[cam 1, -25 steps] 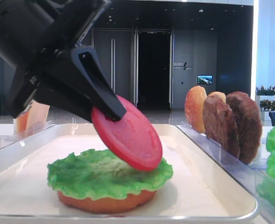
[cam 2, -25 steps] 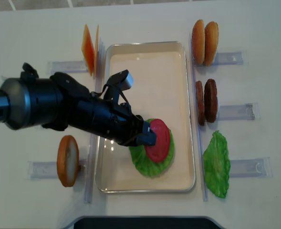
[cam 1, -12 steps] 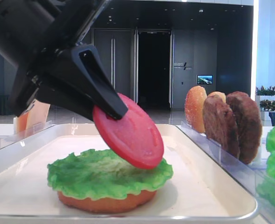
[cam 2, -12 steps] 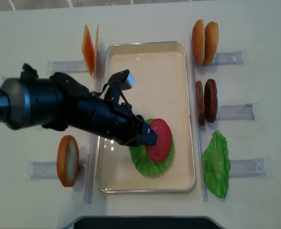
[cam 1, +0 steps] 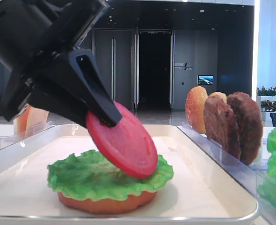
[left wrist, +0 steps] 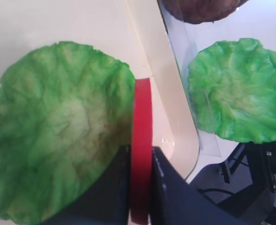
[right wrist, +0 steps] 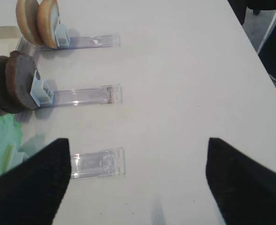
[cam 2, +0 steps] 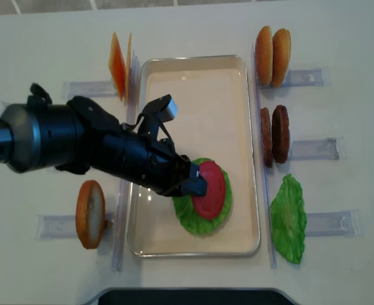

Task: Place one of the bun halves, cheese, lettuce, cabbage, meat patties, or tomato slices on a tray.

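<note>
The left gripper [cam 2: 199,185] is clamping a red tomato slice [cam 2: 211,190] by its edge, the two black fingers [left wrist: 162,187] pressed against its flat faces so that the slice is standing on its rim and tilting over the stack below. Directly under the gripper, a ruffled green lettuce leaf [cam 1: 98,176] is lying on a flat orange bun base [cam 1: 105,202], and the slice's lower edge is touching or almost touching the leaf; the side view cannot settle which. This stack is sitting inside the white tray [cam 2: 199,73], toward its near end.

Beyond the gripper's tip, past the tray's far rim, a second lettuce leaf [cam 2: 288,219] is standing on edge in a clear plastic rack [cam 2: 329,223]. Further along that same side, two dark brown meat patties [cam 2: 273,135] are standing on edge in their rack, and two bun halves [cam 2: 272,47] are standing in the next one. Behind the gripper, on the arm's side of the tray, cheese slices [cam 2: 118,63] are standing upright in a rack, and one more bun half [cam 2: 89,213] is standing on edge just beside the arm.

The right gripper [right wrist: 138,183] is hovering over bare table well away from the tray, its jaws spread wide with nothing between them.
</note>
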{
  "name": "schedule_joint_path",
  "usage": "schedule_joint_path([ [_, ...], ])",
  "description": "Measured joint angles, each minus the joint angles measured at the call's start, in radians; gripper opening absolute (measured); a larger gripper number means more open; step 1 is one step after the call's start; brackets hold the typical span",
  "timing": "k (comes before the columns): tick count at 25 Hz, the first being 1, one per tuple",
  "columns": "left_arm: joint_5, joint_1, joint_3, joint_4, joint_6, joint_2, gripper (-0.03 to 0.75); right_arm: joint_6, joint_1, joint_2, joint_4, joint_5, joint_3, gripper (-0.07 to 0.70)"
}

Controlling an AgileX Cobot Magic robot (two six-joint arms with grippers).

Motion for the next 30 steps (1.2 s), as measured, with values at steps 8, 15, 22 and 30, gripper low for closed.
schedule_joint_path([
  [8,-0.023,0.000,0.000,0.060,-0.073,0.000,0.301,0.000,0.000,0.000,0.000,0.000,0.000,0.587],
  [15,-0.101,0.000,-0.003,0.238,-0.260,-0.070,0.472,0.000,0.000,0.000,0.000,0.000,0.000,0.587],
  [22,-0.066,0.000,-0.080,0.557,-0.539,-0.200,0.492,0.000,0.000,0.000,0.000,0.000,0.000,0.587],
  [30,0.197,0.115,-0.182,0.964,-0.846,-0.332,0.492,0.000,0.000,0.000,0.000,0.000,0.000,0.587],
])
